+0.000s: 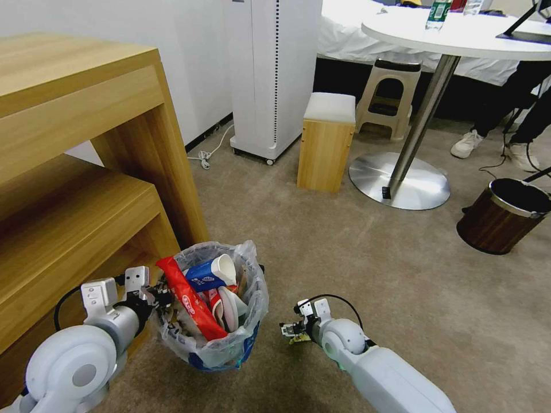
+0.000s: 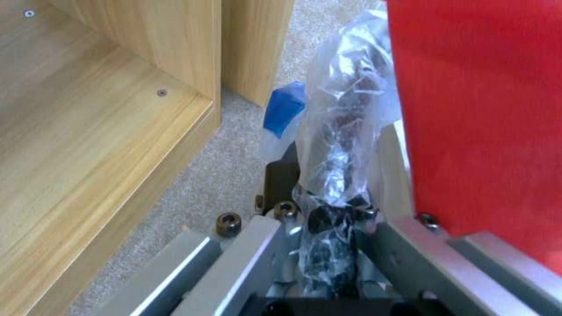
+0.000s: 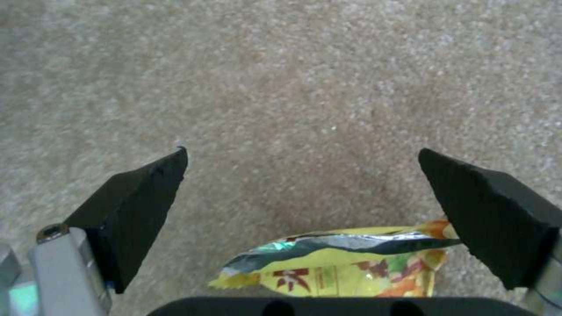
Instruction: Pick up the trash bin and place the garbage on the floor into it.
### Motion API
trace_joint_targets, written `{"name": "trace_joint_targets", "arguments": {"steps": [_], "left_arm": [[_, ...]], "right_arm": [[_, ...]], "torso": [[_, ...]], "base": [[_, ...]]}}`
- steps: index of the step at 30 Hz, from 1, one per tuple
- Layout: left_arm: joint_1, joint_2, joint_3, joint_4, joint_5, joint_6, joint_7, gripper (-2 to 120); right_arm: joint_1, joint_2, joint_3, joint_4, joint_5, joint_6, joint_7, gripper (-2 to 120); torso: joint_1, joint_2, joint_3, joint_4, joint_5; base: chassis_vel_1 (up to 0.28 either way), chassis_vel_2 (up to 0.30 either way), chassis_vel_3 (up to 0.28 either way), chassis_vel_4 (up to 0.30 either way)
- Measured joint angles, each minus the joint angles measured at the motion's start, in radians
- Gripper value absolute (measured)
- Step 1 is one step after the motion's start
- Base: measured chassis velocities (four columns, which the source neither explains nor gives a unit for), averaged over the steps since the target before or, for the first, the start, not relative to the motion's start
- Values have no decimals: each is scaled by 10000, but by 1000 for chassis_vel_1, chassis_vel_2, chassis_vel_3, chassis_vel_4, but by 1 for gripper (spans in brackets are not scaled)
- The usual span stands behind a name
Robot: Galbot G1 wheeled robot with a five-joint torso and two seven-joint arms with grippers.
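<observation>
Gripping the trash bin [image 1: 221,321] rim at its 9 o'clock, our left gripper [image 1: 154,296] risks tearing the bag; at 3 o'clock our right gripper [image 3: 304,184] gapes wide over a yellow wrapper [image 3: 345,263] on the floor [image 1: 356,269], which could slip.

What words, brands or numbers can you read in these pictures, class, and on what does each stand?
None reads clearly.
Red wrapper in the trash bin: white logo, too blurred.
Blue-white cup: print too small.
Yellow wrapper between the right hand's open fingers: red marks, illegible.
Green bottle label: too small.
</observation>
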Motion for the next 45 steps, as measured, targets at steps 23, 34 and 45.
{"name": "trace_joint_targets", "arguments": {"steps": [23, 34, 45], "left_arm": [[-97, 19, 42, 173, 65, -36, 239, 1], [-60, 35, -30, 174, 76, -45, 300, 1], [-91, 19, 36, 158, 139, -56, 305, 1]], "right_arm": [[-496, -1213, 471, 893, -552, -574, -83, 100], [-723, -1331, 386, 1053, -902, -594, -529, 100], [-587, -1973, 548, 1003, -4548, 941, -3680, 100]], "torso": [[0, 0, 0, -1, 1], [0, 0, 0, -1, 1], [0, 0, 0, -1, 0]], "base": [[0, 0, 0, 0], [0, 0, 0, 0], [0, 0, 0, 0]]}}
